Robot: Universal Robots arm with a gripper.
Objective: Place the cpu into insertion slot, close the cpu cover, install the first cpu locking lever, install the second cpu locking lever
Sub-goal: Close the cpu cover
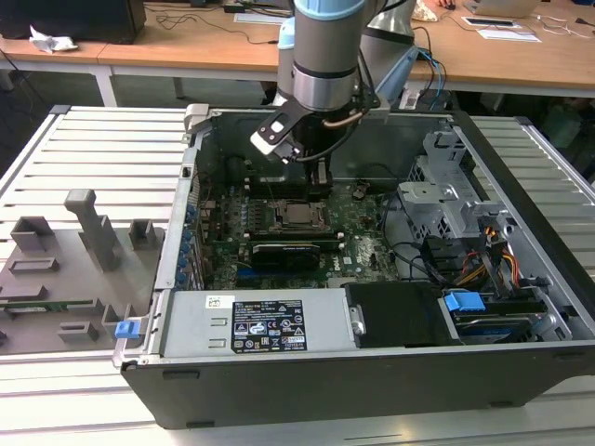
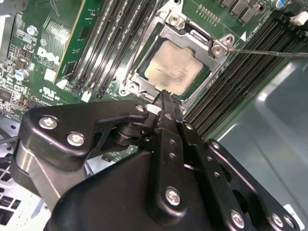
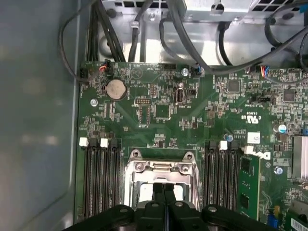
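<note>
The arm [image 1: 321,56] reaches down into the open computer case [image 1: 279,372], which lies on the slatted counter [image 1: 102,149], near the middle of the case. Its black fingers [image 2: 165,98] are pressed together with no gap between them and nothing in their hold. In both wrist views their tips hang over one edge of the insertion slot [image 2: 144,65]. The cpu [image 2: 175,72] lies flat in that slot, silver top up, in the middle of the green motherboard [image 3: 159,110] between two banks of long memory slots [image 3: 98,178]. The cpu cover [image 2: 202,41] is folded down around the chip, its window framing the metal top, and the fingers hide one side of it. A thin locking lever [image 2: 269,52] runs out from the cover's corner across the memory slots toward the case wall; it looks unlatched, though from this angle that is hard to judge
</note>
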